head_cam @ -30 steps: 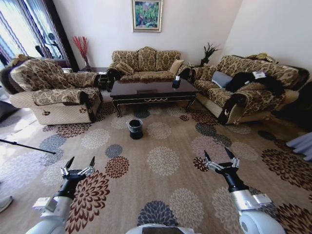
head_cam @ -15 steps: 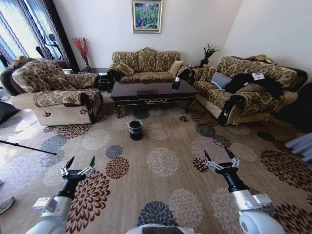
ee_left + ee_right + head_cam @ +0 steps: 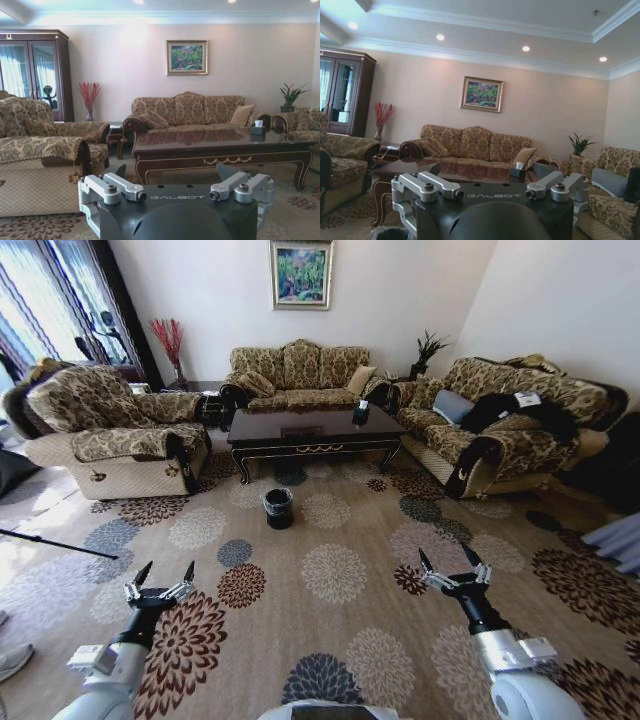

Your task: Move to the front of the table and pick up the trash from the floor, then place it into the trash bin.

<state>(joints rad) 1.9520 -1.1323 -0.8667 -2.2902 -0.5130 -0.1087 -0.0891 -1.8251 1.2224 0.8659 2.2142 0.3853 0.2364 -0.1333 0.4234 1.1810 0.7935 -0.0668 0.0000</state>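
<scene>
The dark glossy table (image 3: 315, 430) stands ahead between the sofas, its gold ornament facing me; it also appears in the left wrist view (image 3: 220, 145) and the right wrist view (image 3: 445, 170). In front of the table the small black trash bin (image 3: 278, 507) sits on the flowered floor (image 3: 335, 570); its rim shows again (image 3: 392, 232). I cannot make out the trash on the carpet from here. Both arms are held low in front of me, over the carpet and far short of the bin. My left gripper (image 3: 160, 575) (image 3: 172, 172) is open. My right gripper (image 3: 450, 560) (image 3: 487, 170) is open too.
A patterned armchair (image 3: 110, 430) stands left of the table, a sofa (image 3: 300, 370) behind it, and another sofa (image 3: 500, 425) with dark clothing on the right. A tissue box (image 3: 361, 410) sits on the table. A thin black rod (image 3: 55, 540) lies across the floor at left.
The whole head view has shifted slightly, so the room sits a little lower in it. Both arms keep the same pose with open grippers.
</scene>
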